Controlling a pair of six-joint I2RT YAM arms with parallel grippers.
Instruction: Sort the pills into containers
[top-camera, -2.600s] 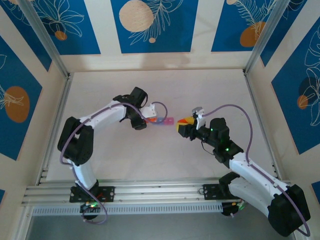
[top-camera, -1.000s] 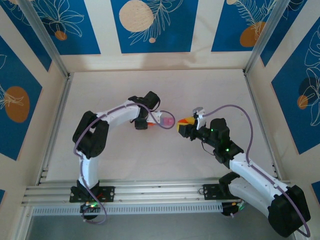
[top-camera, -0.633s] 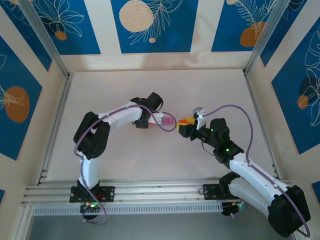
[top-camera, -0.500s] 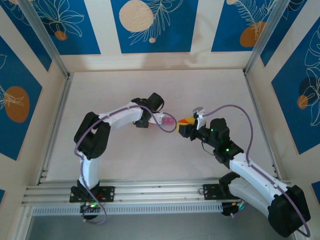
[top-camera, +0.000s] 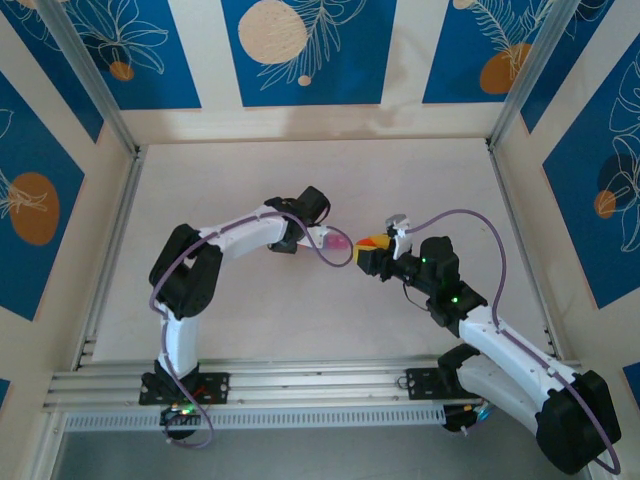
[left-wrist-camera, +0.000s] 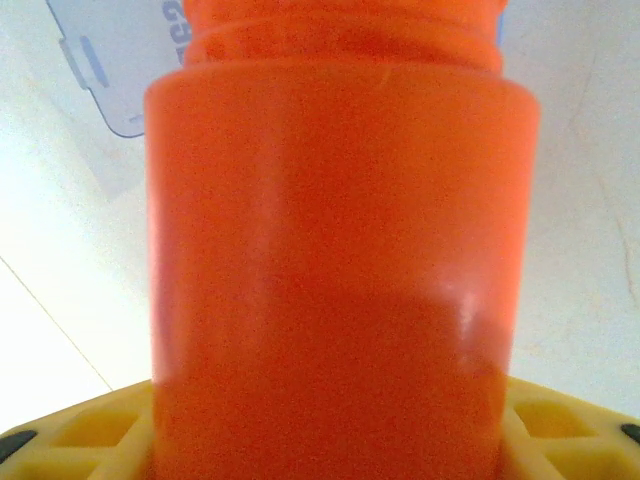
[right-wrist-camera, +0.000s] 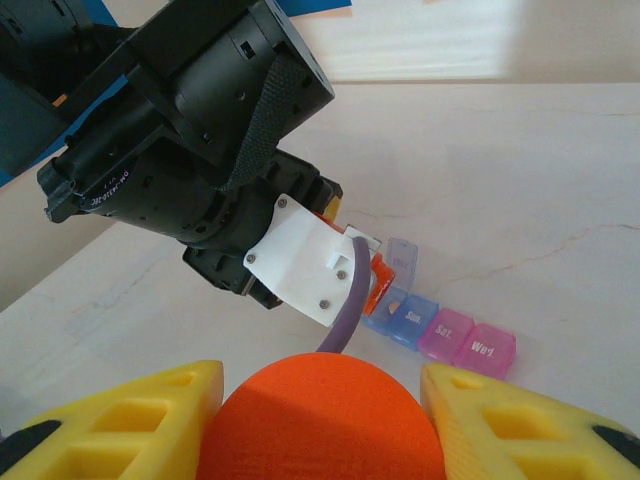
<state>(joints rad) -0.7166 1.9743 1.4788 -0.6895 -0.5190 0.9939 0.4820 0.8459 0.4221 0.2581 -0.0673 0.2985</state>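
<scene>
The containers are a strip of joined blue, purple and pink sections lying on the table, its pink end sticking out past my left gripper. The end blue section has its lid raised. My left gripper is shut on an orange bottle, tilted with its mouth at that open blue section. Just right of the strip, my right gripper is shut on a round orange cap between its yellow fingers. No pills can be made out clearly.
The pale table is walled by blue patterned panels and metal rails. My left arm's purple cable loops down close beside the strip. The two grippers sit close together at mid-table.
My left gripper has moved right over the strip's blue sections with the bottle and has shifted only slightly in the last second. The right arm has not moved.
</scene>
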